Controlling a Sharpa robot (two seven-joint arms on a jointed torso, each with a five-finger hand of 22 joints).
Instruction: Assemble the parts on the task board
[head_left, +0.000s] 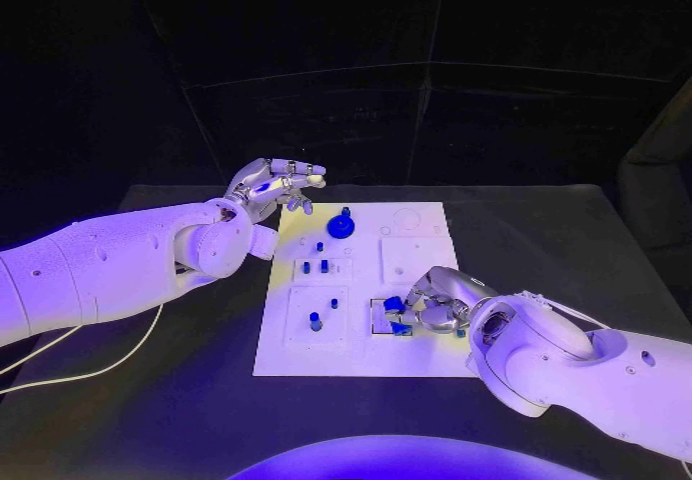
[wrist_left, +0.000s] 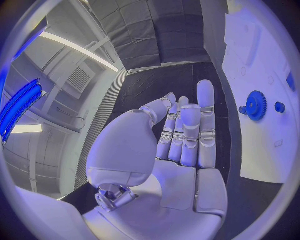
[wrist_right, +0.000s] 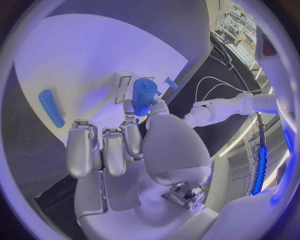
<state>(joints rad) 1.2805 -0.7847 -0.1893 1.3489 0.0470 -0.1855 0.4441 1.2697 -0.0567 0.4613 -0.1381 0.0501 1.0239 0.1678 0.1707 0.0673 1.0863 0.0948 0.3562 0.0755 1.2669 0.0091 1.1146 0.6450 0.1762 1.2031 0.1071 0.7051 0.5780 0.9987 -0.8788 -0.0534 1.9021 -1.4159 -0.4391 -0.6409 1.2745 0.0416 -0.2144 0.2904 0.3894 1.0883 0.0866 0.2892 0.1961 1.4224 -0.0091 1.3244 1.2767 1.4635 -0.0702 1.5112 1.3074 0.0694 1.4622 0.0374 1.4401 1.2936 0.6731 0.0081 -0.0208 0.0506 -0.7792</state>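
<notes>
Blue cylinder part (wrist_right: 144, 96) stands upright, pinched in your right hand (head_left: 433, 302) just over the task board (head_left: 418, 360), lower right of frame; left hand (head_left: 271, 186) hovers open, farther off.

head view: looks down from above onto the task board (head_left: 353, 350), both arms entering.
left wrist view: sits close behind the left hand (wrist_left: 181, 135), facing the board's far edge.
right wrist view: sits close behind the right hand (wrist_right: 134, 145), facing the board.
shared: the white board.
</notes>
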